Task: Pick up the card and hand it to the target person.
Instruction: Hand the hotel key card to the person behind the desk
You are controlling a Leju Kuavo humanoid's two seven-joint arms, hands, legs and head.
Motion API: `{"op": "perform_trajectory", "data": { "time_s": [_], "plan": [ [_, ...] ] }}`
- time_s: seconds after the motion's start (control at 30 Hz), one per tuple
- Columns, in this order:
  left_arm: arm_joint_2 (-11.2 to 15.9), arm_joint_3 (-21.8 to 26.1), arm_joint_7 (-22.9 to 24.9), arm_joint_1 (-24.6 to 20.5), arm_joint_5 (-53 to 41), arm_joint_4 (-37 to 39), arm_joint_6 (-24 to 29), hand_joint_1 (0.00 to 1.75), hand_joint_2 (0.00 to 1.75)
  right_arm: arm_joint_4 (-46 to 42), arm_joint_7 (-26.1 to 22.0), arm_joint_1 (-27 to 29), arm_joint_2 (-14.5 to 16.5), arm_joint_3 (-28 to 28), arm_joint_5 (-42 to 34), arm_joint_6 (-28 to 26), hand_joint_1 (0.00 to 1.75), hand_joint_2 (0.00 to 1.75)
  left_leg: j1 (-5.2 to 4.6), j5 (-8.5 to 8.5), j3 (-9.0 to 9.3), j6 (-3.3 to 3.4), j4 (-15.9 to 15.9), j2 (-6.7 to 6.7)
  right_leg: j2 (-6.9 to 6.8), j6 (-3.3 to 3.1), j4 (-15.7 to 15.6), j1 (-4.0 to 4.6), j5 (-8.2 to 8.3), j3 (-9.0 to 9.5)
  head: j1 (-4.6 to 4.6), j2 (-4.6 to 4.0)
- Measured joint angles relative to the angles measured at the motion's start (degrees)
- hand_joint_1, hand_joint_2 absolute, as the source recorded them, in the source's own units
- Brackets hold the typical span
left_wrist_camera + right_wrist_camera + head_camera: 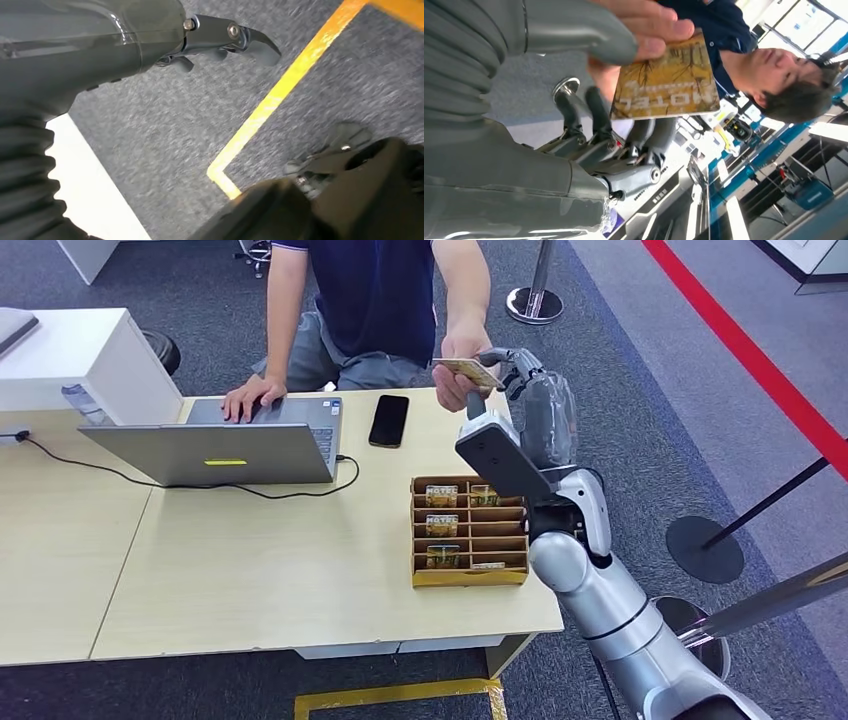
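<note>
card (466, 370) sits pinched in the right hand (515, 375), raised just past the far right corner of the table (250, 570) — the thick grey thumb (589, 35) presses one face while the darker fingers (596, 117) back the other. the person's hand (458, 365) has closed on the same card, thumb and fingertips on its upper edge, so both hold it at once.

the risk lies in the timing of release. if the robot's fingers let go before the person's pinch is firm, the card may slip and fall to the table edge or the carpet beyond it; if they hold on too long while the person pulls, the thin card could bend or jerk out crookedly. a sudden arm move might also knock the person's fingers.

below, near the right edge of the table, the card holder box (468, 532) carries more cards; a phone (389, 420) and a laptop (225, 445) lie further left. the left hand (220, 42) hangs over the carpet, its fingers partly curled and holding nothing.
</note>
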Motion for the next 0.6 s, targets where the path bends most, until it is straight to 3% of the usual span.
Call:
{"op": "perform_trajectory", "data": {
  "time_s": [0.03,0.17,0.37,0.6],
  "plan": [
    [0.0,0.0,0.0,0.2,0.0,0.0,0.1,0.00,0.00,0.4,0.0,0.0,0.1,0.1,-0.2,-0.2,0.00,1.75,0.00,0.00,-0.01,0.00,0.0,-0.01,-0.01,0.00,0.0,0.00,0.00,-0.01,-0.01,0.00],
    [0.1,0.0,0.2,0.8,0.0,0.0,0.4,0.00,0.00,1.1,0.1,0.1,0.2,0.6,-0.6,-1.0,0.00,0.00,0.00,0.00,-0.02,-0.01,0.0,-0.01,0.01,0.00,0.0,0.00,-0.01,-0.06,0.00,0.00],
    [0.2,0.0,-0.4,1.2,0.9,0.0,0.9,0.00,0.00,1.0,1.9,0.6,-0.7,0.0,-1.3,-2.2,0.00,0.00,-0.01,0.00,-0.01,-0.01,0.0,0.00,0.02,0.00,0.0,0.00,0.00,-0.08,0.01,0.00],
    [0.2,0.0,-1.2,1.7,1.1,0.0,1.3,0.00,0.00,-2.8,4.2,3.2,-5.3,-5.2,-3.7,-3.9,0.00,0.00,-0.04,-0.01,0.01,0.01,0.0,0.01,0.03,0.00,0.0,0.00,0.00,-0.08,0.00,0.00]
  ]
}}
